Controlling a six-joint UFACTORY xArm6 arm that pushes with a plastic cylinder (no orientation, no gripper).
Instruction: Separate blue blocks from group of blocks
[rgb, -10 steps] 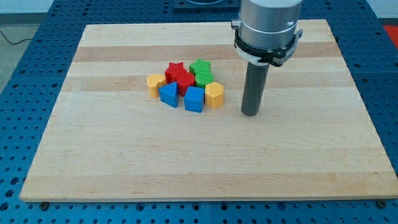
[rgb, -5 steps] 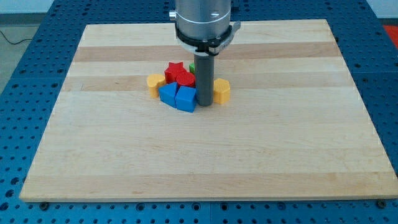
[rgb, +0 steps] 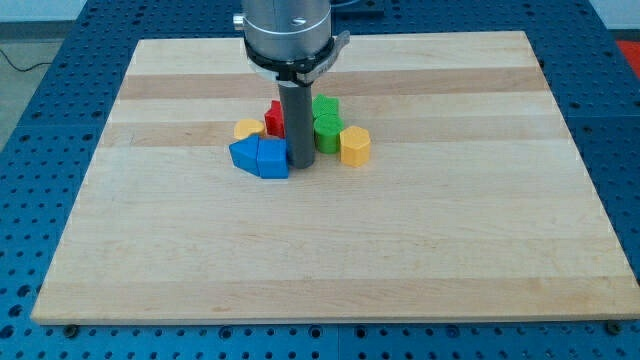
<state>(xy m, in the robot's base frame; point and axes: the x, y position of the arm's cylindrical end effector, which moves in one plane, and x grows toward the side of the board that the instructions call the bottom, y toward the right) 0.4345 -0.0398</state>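
Note:
My tip (rgb: 299, 164) rests on the board in the middle of the group, touching the right side of a blue block (rgb: 272, 157). A second blue block (rgb: 243, 154) sits against that one's left side. A yellow block (rgb: 248, 129) lies just above them. A red block (rgb: 274, 117) shows left of the rod, partly hidden by it. A green star-shaped block (rgb: 325, 106) and a green block (rgb: 327, 131) sit right of the rod. A yellow hexagonal block (rgb: 354, 145) lies further right.
The wooden board (rgb: 320, 240) lies on a blue perforated table (rgb: 40, 120). The arm's grey body (rgb: 290, 30) hangs over the board's top middle.
My tip has swept left from the board's right side into the group. It has pushed the two blue blocks left and split the yellow hexagon and green blocks off to the right.

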